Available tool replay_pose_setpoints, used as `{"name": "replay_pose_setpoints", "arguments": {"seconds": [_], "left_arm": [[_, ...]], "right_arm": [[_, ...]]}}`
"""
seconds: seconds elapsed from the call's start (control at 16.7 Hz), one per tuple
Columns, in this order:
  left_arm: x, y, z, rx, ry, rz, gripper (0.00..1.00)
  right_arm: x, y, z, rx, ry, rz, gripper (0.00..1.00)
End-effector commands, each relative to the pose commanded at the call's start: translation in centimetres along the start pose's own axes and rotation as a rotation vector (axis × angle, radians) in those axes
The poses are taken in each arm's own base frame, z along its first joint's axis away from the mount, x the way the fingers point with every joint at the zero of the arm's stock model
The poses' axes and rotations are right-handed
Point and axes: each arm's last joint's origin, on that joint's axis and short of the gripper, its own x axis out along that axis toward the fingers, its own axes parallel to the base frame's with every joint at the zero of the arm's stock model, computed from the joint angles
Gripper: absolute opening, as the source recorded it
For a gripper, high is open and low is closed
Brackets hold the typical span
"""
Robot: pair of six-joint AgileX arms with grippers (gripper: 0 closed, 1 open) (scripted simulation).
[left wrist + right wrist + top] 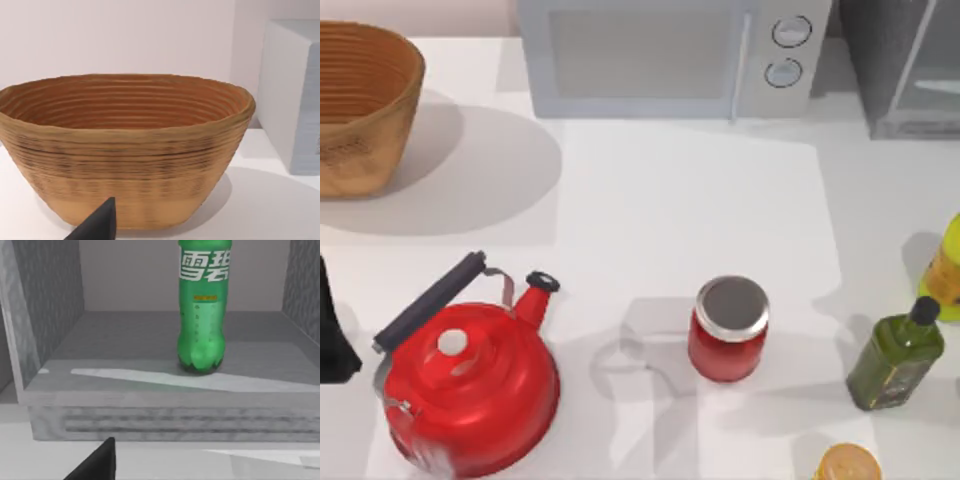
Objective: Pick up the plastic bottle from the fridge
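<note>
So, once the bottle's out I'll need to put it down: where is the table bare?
Bare: the middle, between microwave, red kettle and red jar. Crowded: right edge, around the olive oil bottle.

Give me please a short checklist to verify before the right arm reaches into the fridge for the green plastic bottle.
1. Fridge open toward the right wrist camera: ok, the inside is in view.
2. Plastic bottle upright on the fridge floor: ok.
3. Nothing beside the bottle inside: ok in the part that shows.
4. Raised front edge of the fridge floor lies between the camera and the bottle: not ok for a low approach; probably come in above it.
5. Right end effector open: cannot tell.
6. Left arm out of the way: ok, its camera faces the wicker basket at the table's left.
</note>
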Motion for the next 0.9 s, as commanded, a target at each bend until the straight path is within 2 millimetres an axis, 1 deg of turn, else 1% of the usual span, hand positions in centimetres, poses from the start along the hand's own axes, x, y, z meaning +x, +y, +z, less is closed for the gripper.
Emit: {"name": "replay_pose_setpoints", "arguments": {"seconds": [0.42, 0.54, 0.6, 0.72, 0.9], "left_arm": [[0.0, 0.0, 0.0, 0.0, 0.0, 0.0, 1.0], [0.0, 0.0, 0.0, 0.0, 0.0, 0.0, 1.0], [0.0, 0.0, 0.0, 0.0, 0.0, 0.0, 1.0], [0.0, 0.0, 0.0, 0.0, 0.0, 0.0, 1.0], [0.0, 0.0, 0.0, 0.0, 0.0, 0.0, 1.0]], "right_arm": [[0.0, 0.0, -0.2, 0.002, 0.004, 0.003, 1.0], [0.8, -0.2, -0.5, 0.007, 0.015, 0.0, 1.0], [1.5, -0.4, -0.6, 0.009, 0.023, -0.003, 1.0], [3.7, -1.0, -0.8, 0.008, 0.03, -0.008, 1.0], [8.3, -1.8, -0.8, 0.002, 0.027, -0.011, 1.0]]}}
